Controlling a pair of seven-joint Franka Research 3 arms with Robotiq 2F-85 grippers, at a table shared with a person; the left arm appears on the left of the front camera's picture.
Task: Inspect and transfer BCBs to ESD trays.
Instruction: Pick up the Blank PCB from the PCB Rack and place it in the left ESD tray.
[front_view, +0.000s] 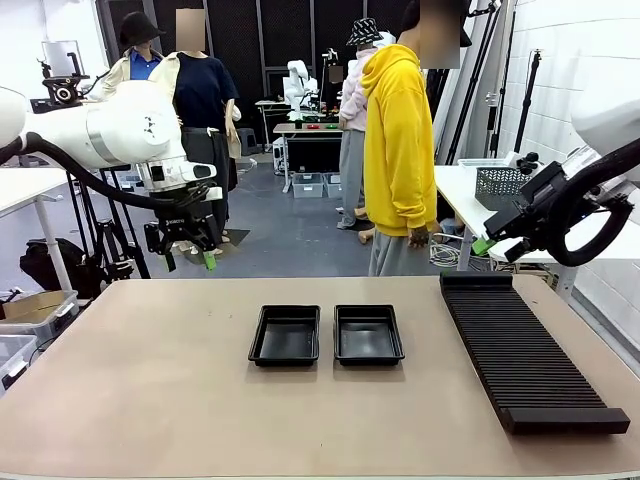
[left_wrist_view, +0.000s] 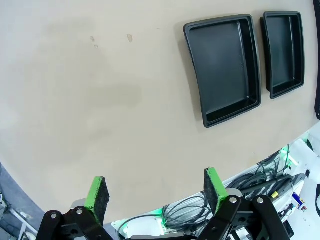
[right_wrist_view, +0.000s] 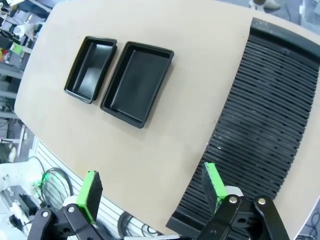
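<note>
Two ESD trays, shallow and black, lie side by side at the table's middle, the left one (front_view: 286, 335) and the right one (front_view: 368, 333), both with bare floors. The BCBs are out of view. My left gripper (front_view: 190, 260) hangs open above the far left of the table, with nothing between its green pads. From its wrist view the left gripper (left_wrist_view: 155, 185) looks down on both trays (left_wrist_view: 225, 67) (left_wrist_view: 284, 52). My right gripper (front_view: 485, 243) is open and raised beyond the table's far right corner. Below the right gripper (right_wrist_view: 152, 182) lies the black ribbed rack.
A long black ribbed rack (front_view: 525, 350) (right_wrist_view: 265, 115) runs along the table's right side. A person in a yellow hoodie (front_view: 400, 150) stands past the far edge. A grey wire mesh basket (front_view: 500, 182) sits on a white side table behind.
</note>
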